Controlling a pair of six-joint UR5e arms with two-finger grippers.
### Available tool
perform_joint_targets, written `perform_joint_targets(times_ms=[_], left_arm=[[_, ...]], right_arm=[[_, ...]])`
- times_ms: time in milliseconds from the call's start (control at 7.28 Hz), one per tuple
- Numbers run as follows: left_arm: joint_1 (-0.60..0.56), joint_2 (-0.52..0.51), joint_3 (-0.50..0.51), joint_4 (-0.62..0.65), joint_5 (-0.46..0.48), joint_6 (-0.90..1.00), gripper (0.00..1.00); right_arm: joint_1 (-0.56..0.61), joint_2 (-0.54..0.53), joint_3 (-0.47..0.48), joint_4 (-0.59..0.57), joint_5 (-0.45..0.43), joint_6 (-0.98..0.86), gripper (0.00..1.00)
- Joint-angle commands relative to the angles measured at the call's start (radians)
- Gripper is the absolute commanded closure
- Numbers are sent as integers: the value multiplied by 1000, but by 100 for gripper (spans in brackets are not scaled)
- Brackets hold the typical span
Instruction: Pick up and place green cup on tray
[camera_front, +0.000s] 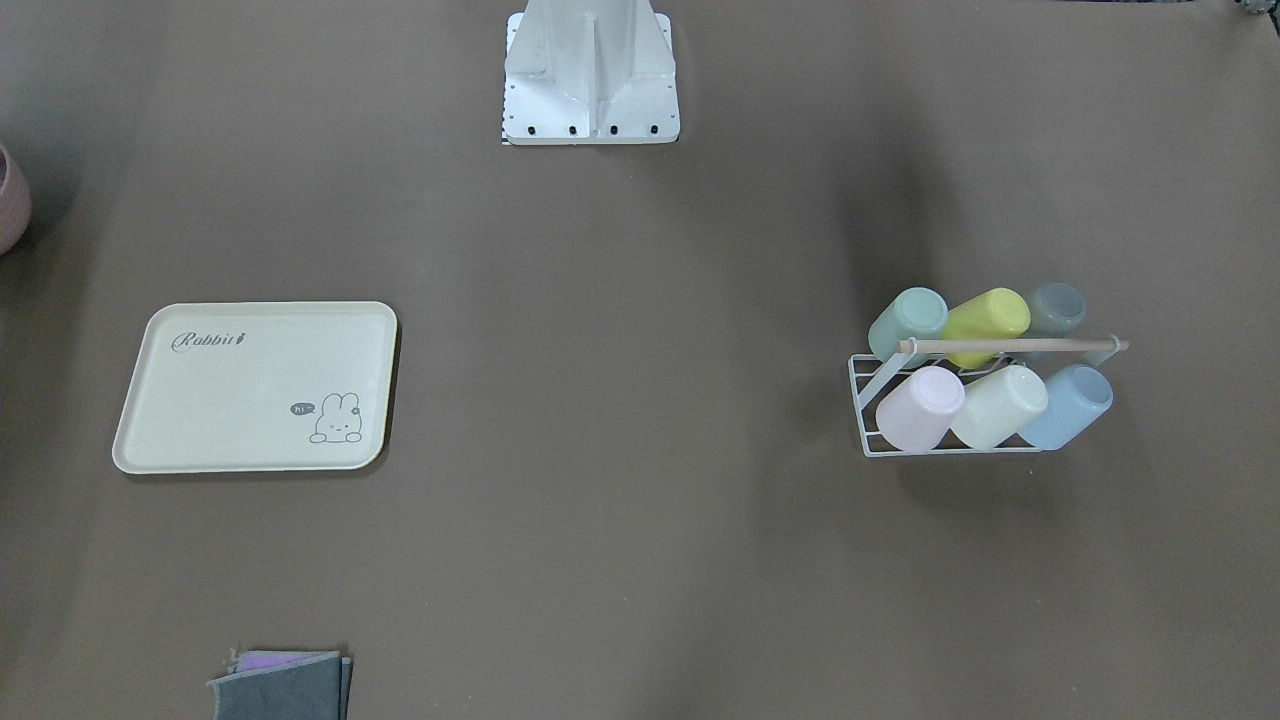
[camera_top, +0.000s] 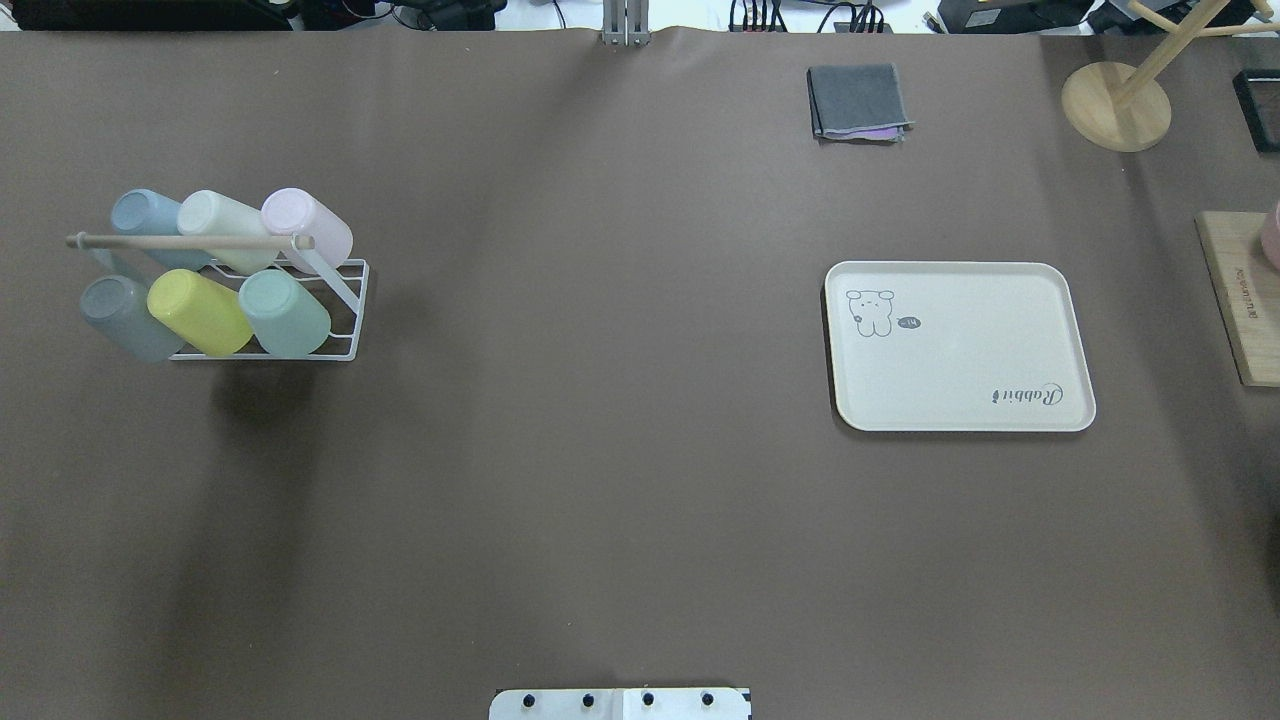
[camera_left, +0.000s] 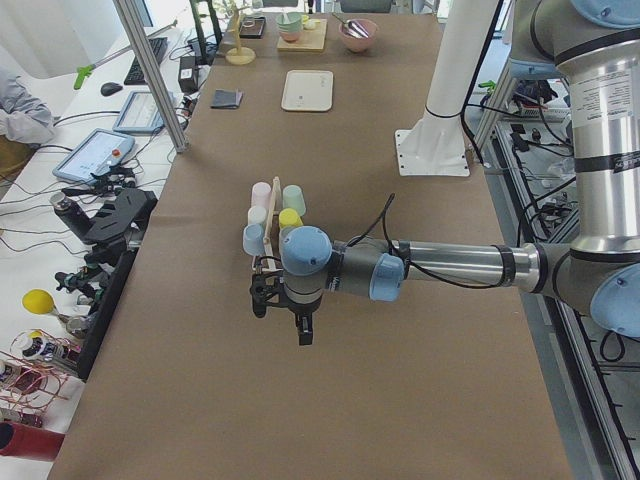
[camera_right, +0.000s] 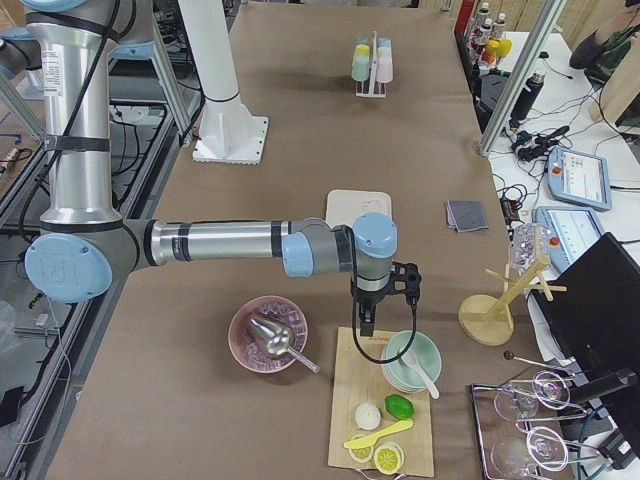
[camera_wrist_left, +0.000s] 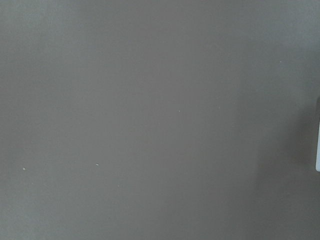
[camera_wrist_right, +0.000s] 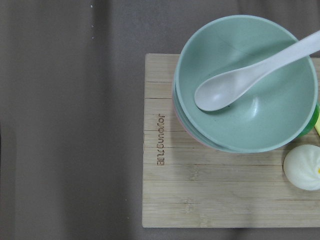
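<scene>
The green cup (camera_top: 285, 312) lies tilted in the near right slot of a white wire rack (camera_top: 345, 300) at the table's left; it also shows in the front view (camera_front: 908, 320). The cream tray (camera_top: 960, 370) with the bunny drawing lies flat at the right, with nothing on it. My left gripper (camera_left: 303, 333) hangs above bare table just in front of the rack, seen only in the left side view, so I cannot tell if it is open. My right gripper (camera_right: 367, 323) hangs over a wooden board beyond the tray, seen only in the right side view; I cannot tell its state.
Several other cups, among them yellow-green (camera_top: 198, 311) and pale cream-green (camera_top: 222, 218), fill the rack under a wooden bar. A green bowl (camera_wrist_right: 245, 85) with a white spoon sits on the wooden board (camera_wrist_right: 200, 200). A folded grey cloth (camera_top: 858, 100) and a wooden stand (camera_top: 1115, 105) lie at the far side.
</scene>
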Motion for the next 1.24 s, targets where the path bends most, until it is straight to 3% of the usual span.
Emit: perform_joint_targets(times_ms=[0, 1099], left_arm=[[8, 1, -16, 5, 1, -21, 2], [6, 57, -64, 5, 6, -24, 2]], right_arm=[[0, -4, 0, 4, 2, 0, 0], [2, -6, 2, -1, 2, 2, 0]])
